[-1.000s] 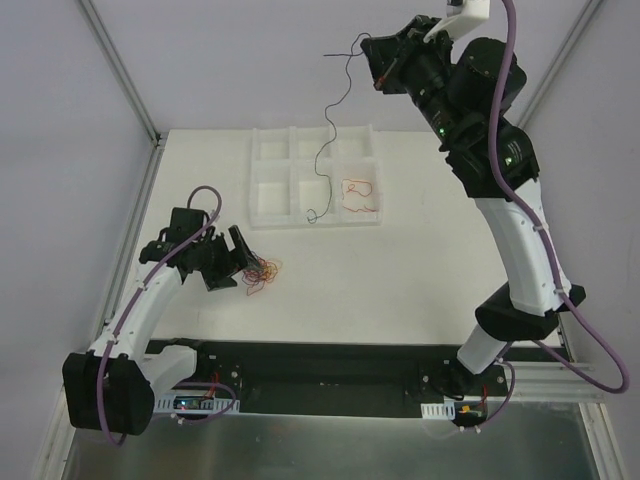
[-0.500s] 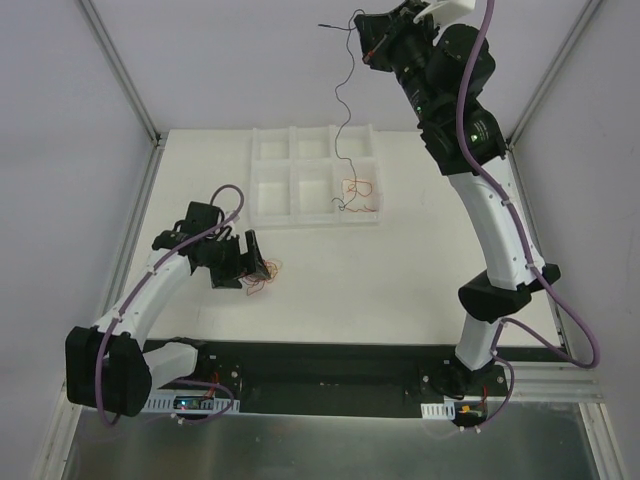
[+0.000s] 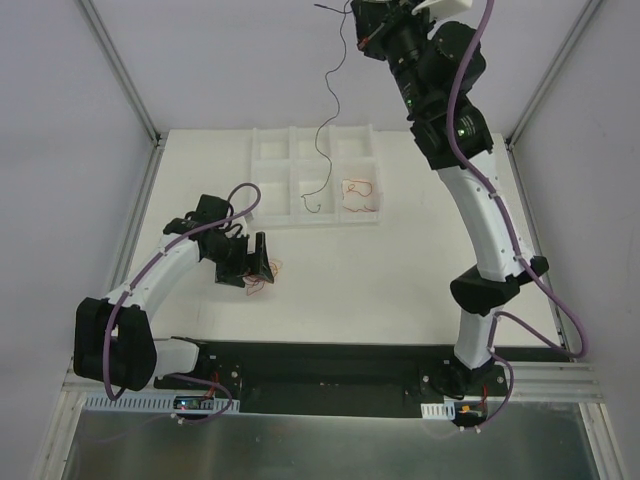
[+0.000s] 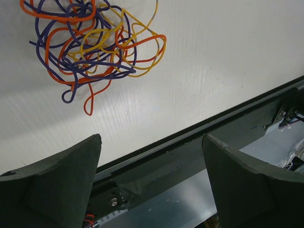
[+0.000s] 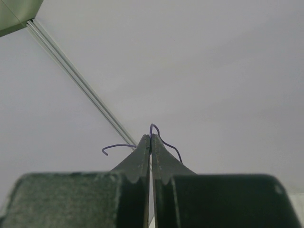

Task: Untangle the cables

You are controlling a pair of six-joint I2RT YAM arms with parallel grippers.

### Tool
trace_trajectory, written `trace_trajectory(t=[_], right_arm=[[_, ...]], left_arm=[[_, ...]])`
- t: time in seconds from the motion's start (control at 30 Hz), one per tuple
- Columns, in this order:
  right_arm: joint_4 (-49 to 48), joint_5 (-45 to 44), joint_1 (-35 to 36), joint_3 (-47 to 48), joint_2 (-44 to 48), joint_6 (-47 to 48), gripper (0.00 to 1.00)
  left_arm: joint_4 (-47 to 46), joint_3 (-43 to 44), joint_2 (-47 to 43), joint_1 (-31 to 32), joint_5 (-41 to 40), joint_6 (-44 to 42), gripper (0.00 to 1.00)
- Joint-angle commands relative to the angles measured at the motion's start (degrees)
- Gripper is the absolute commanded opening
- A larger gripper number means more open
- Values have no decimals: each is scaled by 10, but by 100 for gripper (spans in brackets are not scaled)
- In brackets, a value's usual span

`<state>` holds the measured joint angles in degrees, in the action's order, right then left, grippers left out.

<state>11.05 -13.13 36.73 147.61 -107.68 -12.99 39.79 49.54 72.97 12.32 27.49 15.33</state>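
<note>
High at the far side, the right gripper pinches a purple wire; the left gripper has its jaws apart near the tangle.

Top cam sat high at the near side, looking down on the whole tabletop. L wrist cam hung close over the cables, facing the near edge; both views shared them. R wrist cam looked along the R pincer at a wall.
</note>
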Motion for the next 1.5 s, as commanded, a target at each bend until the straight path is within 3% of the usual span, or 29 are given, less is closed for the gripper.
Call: trace_trajectory(t=[0.0, 0.53, 0.9, 1.07, 1.3, 1.47], right_arm=[[-32, -23, -3, 15, -31, 15, 0], [-29, -57, -9, 7, -95, 24, 0], [96, 24, 18, -204, -32, 33, 0], [100, 44, 22, -297, -21, 44, 0], [130, 81, 18, -312, -63, 3, 0], [143, 178, 19, -294, -85, -21, 0]], left_arm=[[28, 27, -14, -2, 13, -36, 86], [41, 39, -5, -2, 21, -68, 86], [49, 45, -5, -3, -1, -80, 86], [57, 50, 1, -3, -10, -86, 87], [56, 50, 3, -3, -9, -87, 87], [56, 50, 6, -4, -13, -89, 87]])
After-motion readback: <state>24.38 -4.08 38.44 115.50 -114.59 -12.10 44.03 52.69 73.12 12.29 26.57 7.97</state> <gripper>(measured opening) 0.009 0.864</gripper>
